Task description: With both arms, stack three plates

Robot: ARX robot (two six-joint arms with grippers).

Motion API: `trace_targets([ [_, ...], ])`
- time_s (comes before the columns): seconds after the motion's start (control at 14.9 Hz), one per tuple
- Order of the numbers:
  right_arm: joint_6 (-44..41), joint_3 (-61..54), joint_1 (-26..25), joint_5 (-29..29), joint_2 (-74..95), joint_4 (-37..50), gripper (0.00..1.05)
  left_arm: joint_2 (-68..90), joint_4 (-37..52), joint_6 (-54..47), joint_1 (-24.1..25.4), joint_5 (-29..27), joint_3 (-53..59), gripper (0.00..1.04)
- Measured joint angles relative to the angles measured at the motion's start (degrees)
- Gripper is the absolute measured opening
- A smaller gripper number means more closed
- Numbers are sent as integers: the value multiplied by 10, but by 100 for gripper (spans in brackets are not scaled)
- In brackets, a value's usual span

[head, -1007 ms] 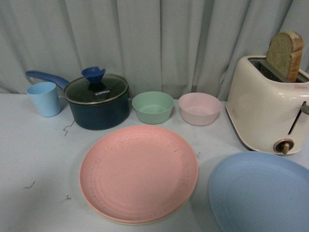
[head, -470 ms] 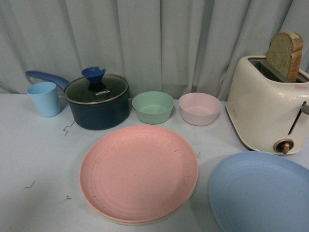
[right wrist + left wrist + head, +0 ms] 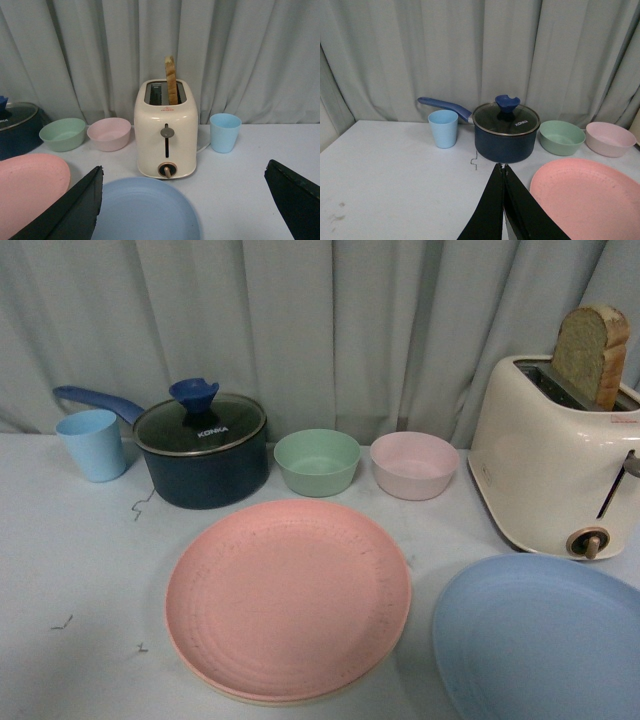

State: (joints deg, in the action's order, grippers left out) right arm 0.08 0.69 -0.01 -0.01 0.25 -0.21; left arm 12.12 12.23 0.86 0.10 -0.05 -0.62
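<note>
Left jaws pressed together, empty; right jaws spread wide, empty. Pink plate rests on cream plate; blue plate lies beside.

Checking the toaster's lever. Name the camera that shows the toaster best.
Right wrist view: the toaster stands whole, its lever facing the camera. Front view crops its right edge; left wrist view shows at most a sliver.

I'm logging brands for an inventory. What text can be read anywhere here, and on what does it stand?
"KONKA": white letters on the glass lid of the dark blue pot.
Red marking on the toaster: too small to read.
No other text visible.
</note>
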Motion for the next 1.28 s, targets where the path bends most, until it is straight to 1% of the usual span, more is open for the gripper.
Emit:
trace_targets([
  [0.2,0,0,0,0,0,0,98,-19,-20,0,0,0,0,2],
  [0.27,0,0,0,0,0,0,98,-42,-52,0,0,-1,-1,2],
  [0.34,0,0,0,0,0,0,98,-102,-131,0,0,1,0,2],
  [0.4,0,0,0,0,0,0,98,-116,-113,0,0,0,-3,2],
  [0.47,0,0,0,0,0,1,98,-116,-129,0,0,1,0,2],
  [0.6,0,0,0,0,0,0,98,-116,-124,0,0,0,0,2],
  [0.67,0,0,0,0,0,0,98,-116,-124,0,0,0,0,8],
  [0.81,-1,0,-1,-5,1,-2,98,-116,-124,0,0,0,0,34],
  [0.87,-22,1,-56,-113,51,40,98,-116,-124,0,0,0,0,46],
  [0.94,-28,12,-121,-184,159,130,98,-116,-124,0,0,0,0,57],
  [1.01,-27,27,-166,-205,282,243,98,-116,-124,0,0,0,0,72],
  [1.07,-26,51,-189,-189,398,334,98,-116,-124,0,0,0,0,84],
  [1.14,-22,77,-197,-162,494,393,98,-116,-124,0,0,0,0,97],
  [1.21,-13,111,-198,-136,600,418,98,-116,-124,-1,0,0,0,98],
  [1.28,2,140,-187,-122,698,404,98,-116,-124,-1,0,0,0,98],
])
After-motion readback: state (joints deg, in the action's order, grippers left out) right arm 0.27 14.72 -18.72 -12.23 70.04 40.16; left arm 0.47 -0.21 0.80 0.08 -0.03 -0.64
